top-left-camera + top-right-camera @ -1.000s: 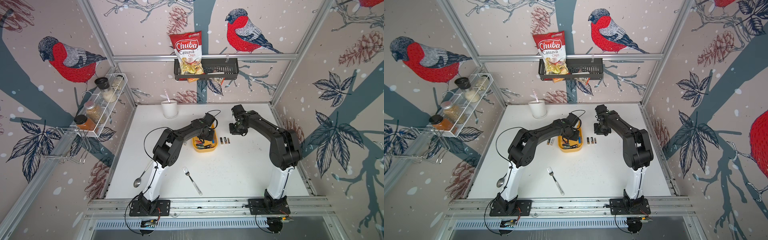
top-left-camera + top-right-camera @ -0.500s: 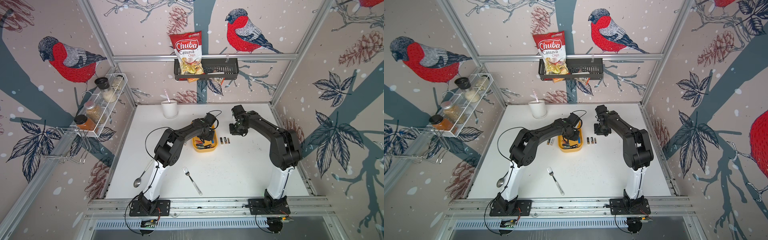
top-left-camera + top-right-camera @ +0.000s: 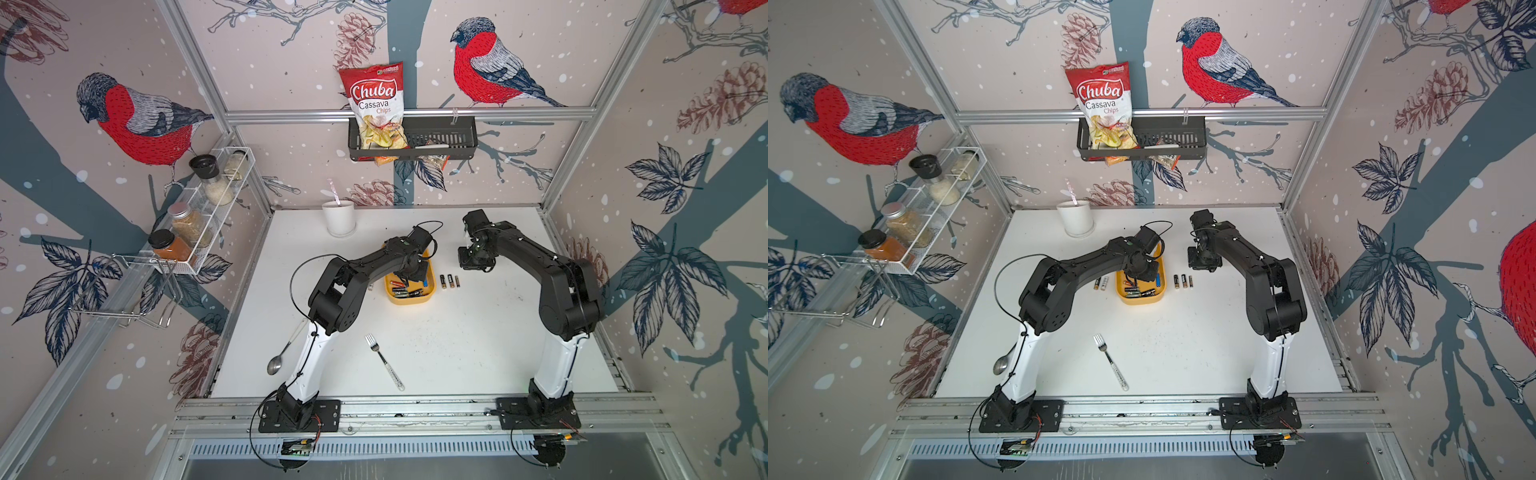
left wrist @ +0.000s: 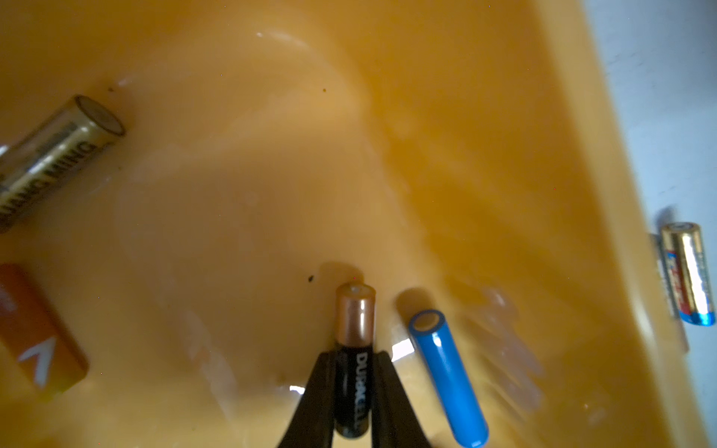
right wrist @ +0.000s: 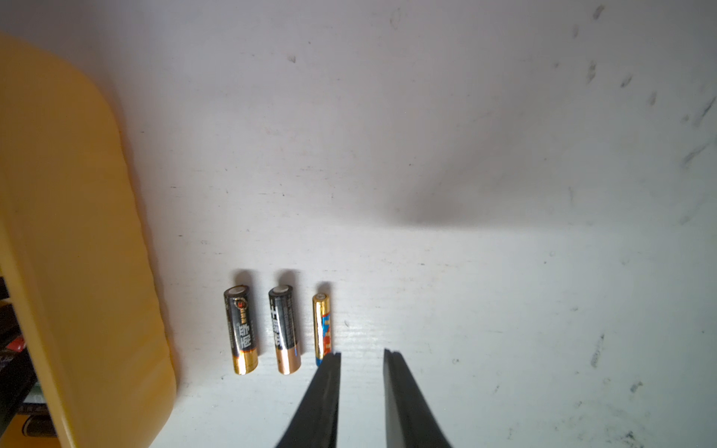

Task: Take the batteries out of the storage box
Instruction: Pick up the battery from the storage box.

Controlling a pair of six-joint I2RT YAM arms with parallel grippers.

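The yellow storage box (image 3: 409,300) (image 3: 1139,301) sits mid-table with several batteries in it. My left gripper (image 4: 355,355) is down inside it, shut on a black and copper battery (image 4: 355,314) that lies on the box floor (image 4: 271,174). A blue battery (image 4: 448,376) lies right beside it, and a gold-black battery (image 4: 58,155) lies farther off. Three batteries (image 3: 450,281) (image 5: 285,333) lie in a row on the table right of the box. My right gripper (image 5: 362,352) hovers open just beyond them, with nothing between its fingers. Two more batteries (image 3: 1101,283) lie left of the box.
A fork (image 3: 384,361) lies at the front middle and a spoon (image 3: 282,351) by the left arm's base. A white cup (image 3: 339,217) stands at the back. On the walls hang a black basket (image 3: 440,141) with a chips bag and a white spice rack (image 3: 199,212).
My left wrist has shifted slightly over the storage box and its jaws have come together on the battery. The right arm has stayed where it was.
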